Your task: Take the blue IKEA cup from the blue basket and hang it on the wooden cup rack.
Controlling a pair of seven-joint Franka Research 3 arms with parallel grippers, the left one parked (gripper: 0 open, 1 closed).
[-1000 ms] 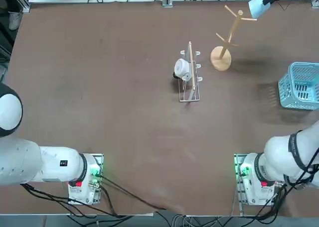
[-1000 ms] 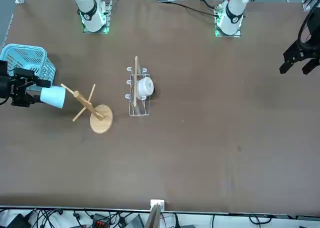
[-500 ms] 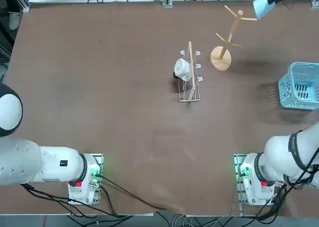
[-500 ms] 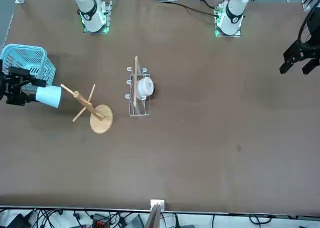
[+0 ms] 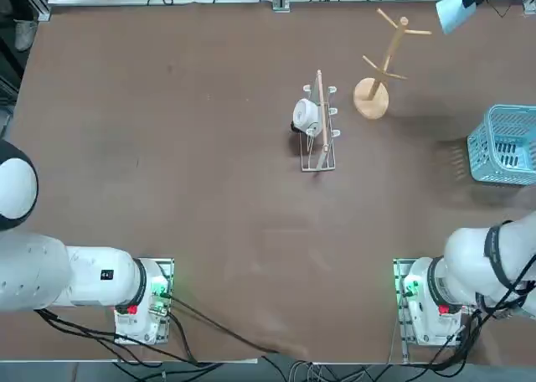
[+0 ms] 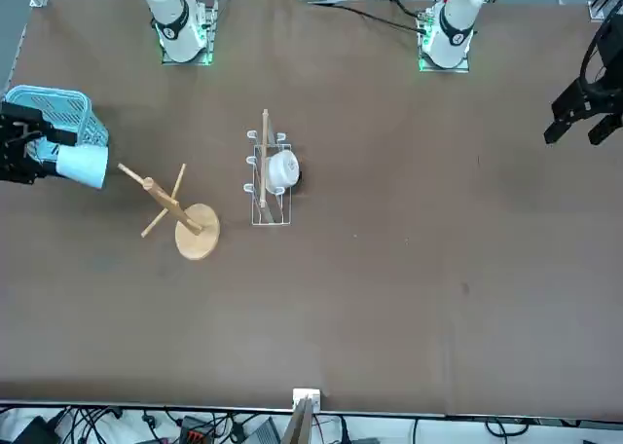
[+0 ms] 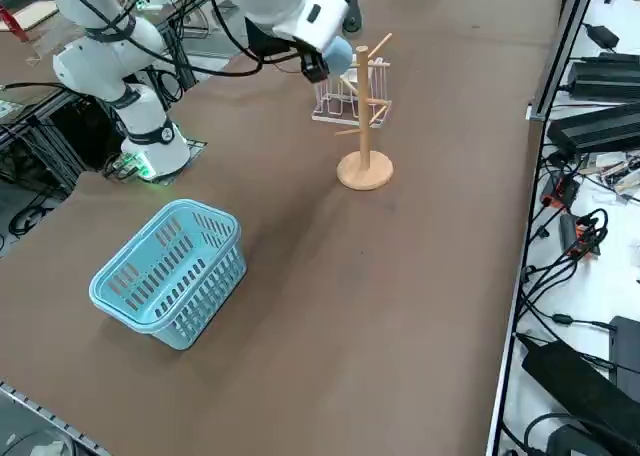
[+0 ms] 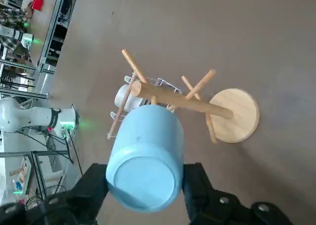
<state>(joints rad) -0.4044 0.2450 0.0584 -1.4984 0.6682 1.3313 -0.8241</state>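
The right pincer (image 8: 143,185), clamped on the blue IKEA cup (image 8: 144,156), has drawn back from the wooden cup rack (image 8: 195,102), now just ahead of it. Hanging apparently needs a fresh approach.

- Right gripper (image 7: 322,64): raised above the table beside the top of the wooden cup rack (image 7: 364,116), holding the blue IKEA cup (image 7: 339,55).
- Blue basket (image 7: 168,271): on the brown table (image 7: 400,276), well apart from the rack.
- Wire dish rack (image 7: 348,93): just behind the wooden cup rack.
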